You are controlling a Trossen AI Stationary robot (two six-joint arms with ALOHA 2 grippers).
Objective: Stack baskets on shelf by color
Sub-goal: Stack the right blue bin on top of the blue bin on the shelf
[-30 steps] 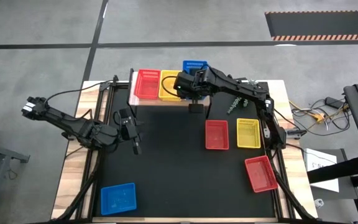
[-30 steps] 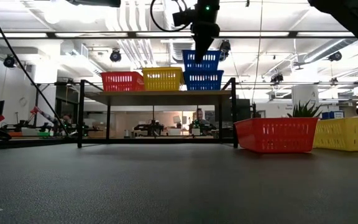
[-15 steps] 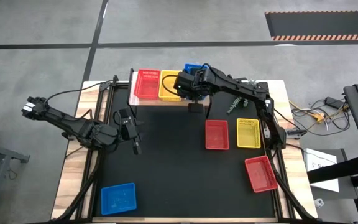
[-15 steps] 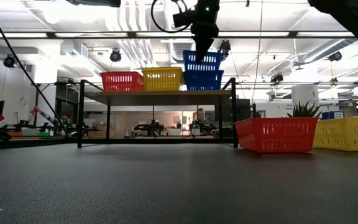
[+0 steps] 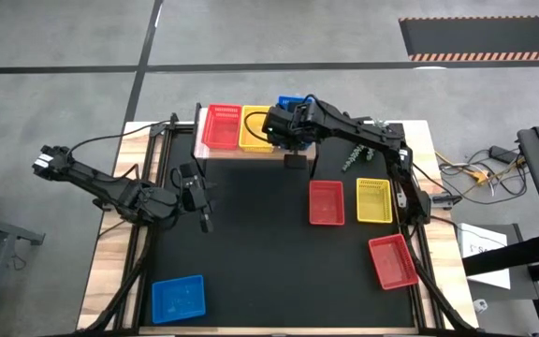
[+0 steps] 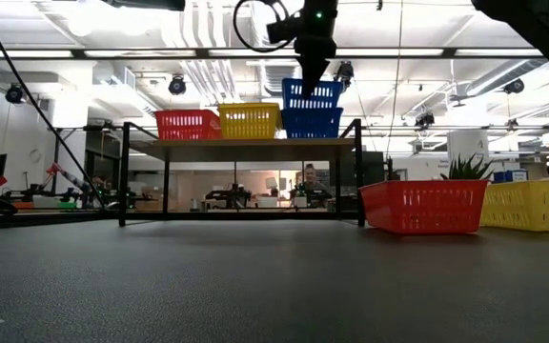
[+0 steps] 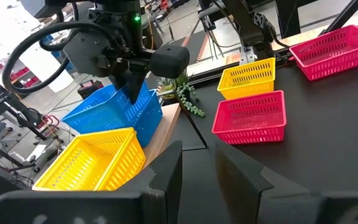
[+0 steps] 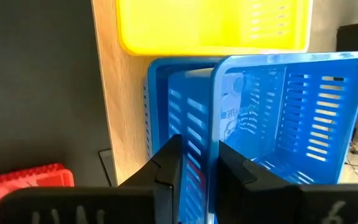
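Note:
On the wood-topped shelf [image 5: 251,153] stand a red basket [image 5: 221,126], a yellow basket [image 5: 255,129] and a blue basket [image 6: 311,124] side by side. My right gripper [image 6: 313,74] reaches down over the shelf's right end and is shut on a second blue basket [image 6: 311,93], which sits tilted on top of the first. My left gripper [image 5: 204,213] hangs open and empty over the table's left half. A third blue basket [image 5: 177,298] rests on the table near the front left. My right gripper pinches the upper blue basket's near short wall [image 8: 214,134] between its two fingers, one finger inside the basket [image 8: 232,171] and one outside [image 8: 169,168]. The fingers come from above, pointing down. The basket is tilted, its bottom over the lower blue basket [image 8: 166,106].
On the table's right half lie a red basket [image 5: 326,202], a yellow basket [image 5: 373,201] and another red basket [image 5: 392,261]. A small green plant [image 5: 352,155] lies by the shelf's right end. The shelf's black legs [image 6: 123,176] stand on the table.
My right gripper has come down a little with the upper blue basket. The basket was nearly level above the lower blue one and now sits tipped on it.

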